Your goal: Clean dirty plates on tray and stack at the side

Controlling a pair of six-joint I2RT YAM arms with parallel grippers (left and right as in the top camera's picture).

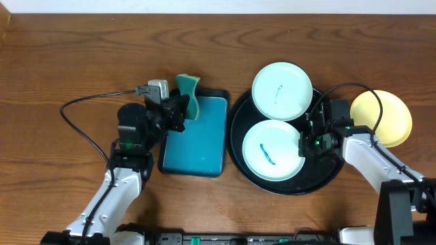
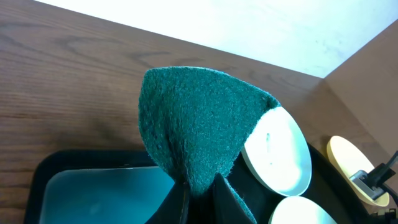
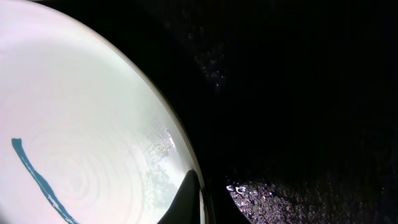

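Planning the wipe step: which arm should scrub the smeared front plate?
Left. The left fingers pinch the green scrub pad above the teal tray, next to the black tray. The right fingers are shut at the smeared plate's rim and carry no pad.

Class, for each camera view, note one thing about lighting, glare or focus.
Overhead: even light, sharp, soft sheen on the tray. Left wrist: teal cloth crisp, white backdrop washed out. Right wrist: plate glares white, tray dark with speckled glints.

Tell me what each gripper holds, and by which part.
The left gripper pinches the teal cloth at its lower edge. The right gripper grips the nearer white plate by its rim.
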